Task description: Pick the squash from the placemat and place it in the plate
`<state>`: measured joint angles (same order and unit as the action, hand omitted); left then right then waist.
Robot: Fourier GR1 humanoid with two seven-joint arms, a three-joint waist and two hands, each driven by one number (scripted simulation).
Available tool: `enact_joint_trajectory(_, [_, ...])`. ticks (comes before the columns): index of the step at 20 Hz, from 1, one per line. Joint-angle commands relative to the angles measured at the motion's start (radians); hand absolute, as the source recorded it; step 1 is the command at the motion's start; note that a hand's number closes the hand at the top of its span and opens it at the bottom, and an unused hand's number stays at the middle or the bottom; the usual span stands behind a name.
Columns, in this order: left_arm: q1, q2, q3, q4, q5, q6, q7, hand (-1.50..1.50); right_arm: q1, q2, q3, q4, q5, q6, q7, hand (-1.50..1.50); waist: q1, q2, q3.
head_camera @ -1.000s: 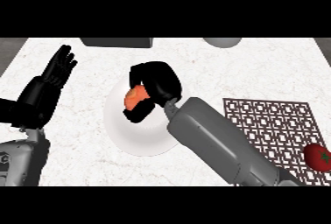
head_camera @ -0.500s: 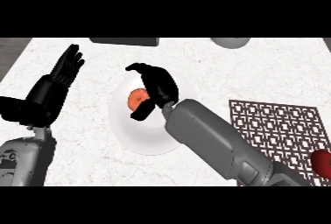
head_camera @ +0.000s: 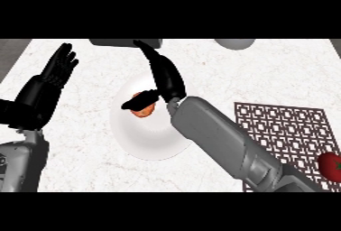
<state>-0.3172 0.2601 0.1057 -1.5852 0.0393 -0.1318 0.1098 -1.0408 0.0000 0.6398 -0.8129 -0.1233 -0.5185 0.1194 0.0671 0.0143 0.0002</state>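
One squash [head_camera: 143,109], one plate [head_camera: 149,144], one placemat [head_camera: 286,128], one red fruit [head_camera: 329,166], two hands: left [head_camera: 47,85], right [head_camera: 165,79].

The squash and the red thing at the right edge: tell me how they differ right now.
The squash is orange and lies in the white plate, partly under the right hand thumb; the red item is deep red with a green spot and sits at the placemat edge, cut off by the picture's border. The squash is next to the open right hand; the right forearm is near the red item. Both look rounded and rest on the counter's things, unheld.
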Motion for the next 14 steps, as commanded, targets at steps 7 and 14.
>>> enact_joint_trajectory(7, [-0.004, -0.026, 0.006, -0.005, -0.03, 0.051, 0.022, 0.0, 0.088, -0.083, -0.212, 0.009, -0.135, 0.089, -0.206, -1.5, -0.066, -0.012, 0.0])
enact_joint_trajectory(14, [0.001, -0.007, 0.041, 0.017, -0.025, 0.037, -0.007, 0.0, 0.176, -0.2, -0.315, -0.057, -0.146, 0.246, -0.254, -1.5, -0.067, -0.013, 0.0])
